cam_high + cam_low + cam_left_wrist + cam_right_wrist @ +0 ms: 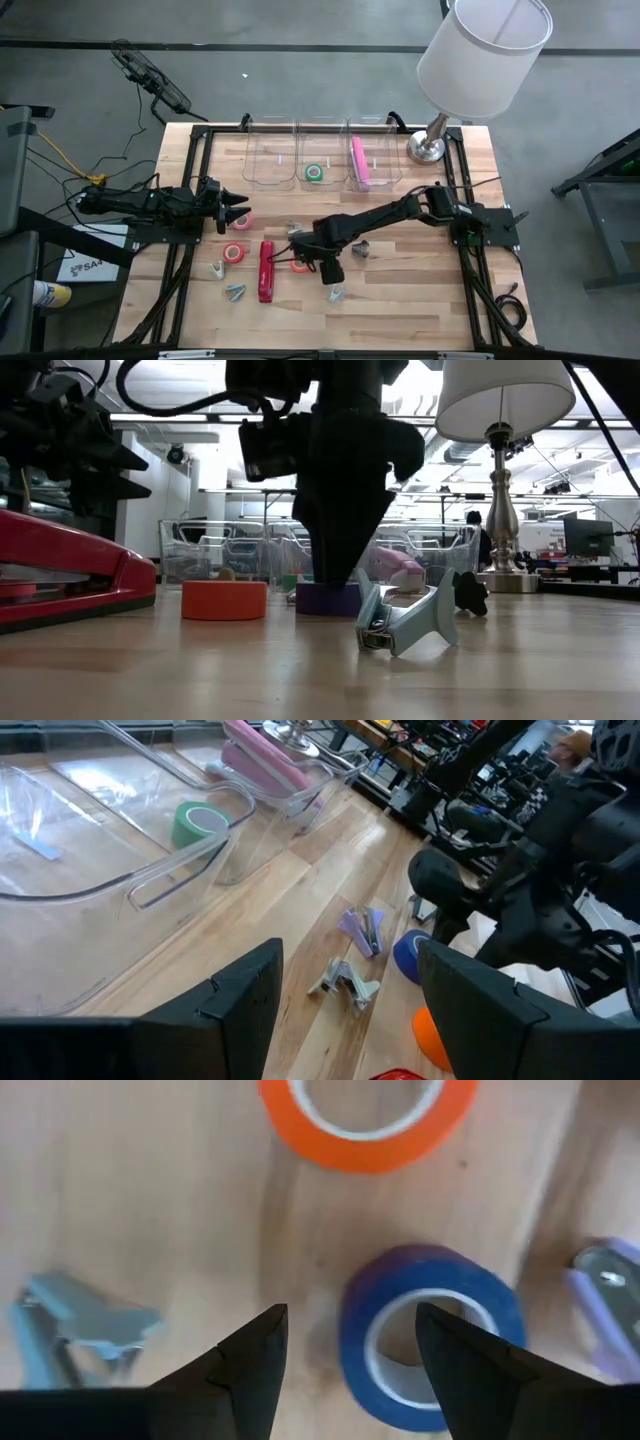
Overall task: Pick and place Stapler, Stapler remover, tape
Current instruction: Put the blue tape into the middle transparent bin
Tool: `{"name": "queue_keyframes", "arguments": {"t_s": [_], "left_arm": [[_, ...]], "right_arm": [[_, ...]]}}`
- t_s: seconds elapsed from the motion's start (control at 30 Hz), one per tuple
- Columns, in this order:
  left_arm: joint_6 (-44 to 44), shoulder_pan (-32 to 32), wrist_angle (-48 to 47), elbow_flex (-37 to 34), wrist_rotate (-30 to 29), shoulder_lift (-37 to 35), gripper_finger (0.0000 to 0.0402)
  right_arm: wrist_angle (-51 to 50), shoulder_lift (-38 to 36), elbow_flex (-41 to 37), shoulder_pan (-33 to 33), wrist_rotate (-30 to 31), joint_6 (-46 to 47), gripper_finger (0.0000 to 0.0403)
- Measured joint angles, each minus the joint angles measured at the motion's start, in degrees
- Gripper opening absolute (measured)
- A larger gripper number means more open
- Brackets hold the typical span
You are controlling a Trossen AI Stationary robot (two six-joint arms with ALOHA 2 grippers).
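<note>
Right gripper fingers parted, low over blue tape roll mid-surface; left gripper fingers parted, far-left.

Looking past 2 dark, spread fingers over the wooden desk. Green tape inside a clear bin, pink stapler in the next one. Couple staple removers near a blue tape roll, right arm just beyond.

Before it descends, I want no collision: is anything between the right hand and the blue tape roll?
Nothing visible. The right hand hangs open just above the blue tape roll, one finger over its hole.
</note>
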Motion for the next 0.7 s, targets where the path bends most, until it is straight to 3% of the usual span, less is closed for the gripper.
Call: {"name": "queue_keyframes", "arguments": {"t_s": [0.53,0.7], "left_arm": [[0.0,0.0,0.0,0.0,0.0,0.0,0.0230],[0.0,0.0,0.0,0.0,0.0,0.0,0.0230]], "right_arm": [[0.4,2.1,0.0,0.0,3.5,0.1,0.0197],[0.4,2.1,0.0,0.0,4.8,2.6,0.0177]]}}
